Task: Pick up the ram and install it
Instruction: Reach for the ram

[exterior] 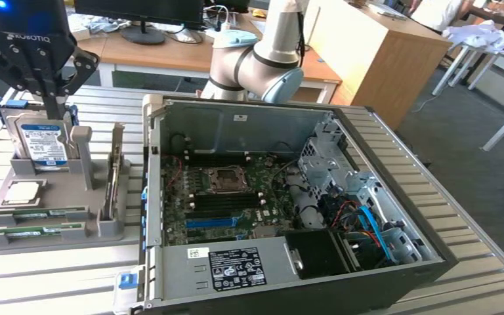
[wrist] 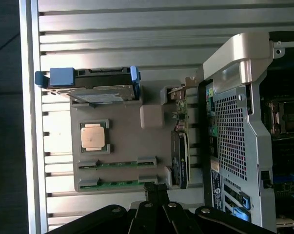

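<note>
Space above the ram (exterior: 33, 231) lies open (upright hard drive (exterior: 44, 141), card (exterior: 112, 177) stand near).

Two ram sticks lay there, a first ram (exterior: 35, 231) and a second ram (exterior: 46, 212). There was one silver processor chip (exterior: 21, 192), one hard drive (exterior: 44, 144), one upright card (exterior: 112, 174), one grey holder (exterior: 60, 241), one open computer case (exterior: 234, 125), one claw (exterior: 57, 108) and one bench (exterior: 60, 282).
</note>
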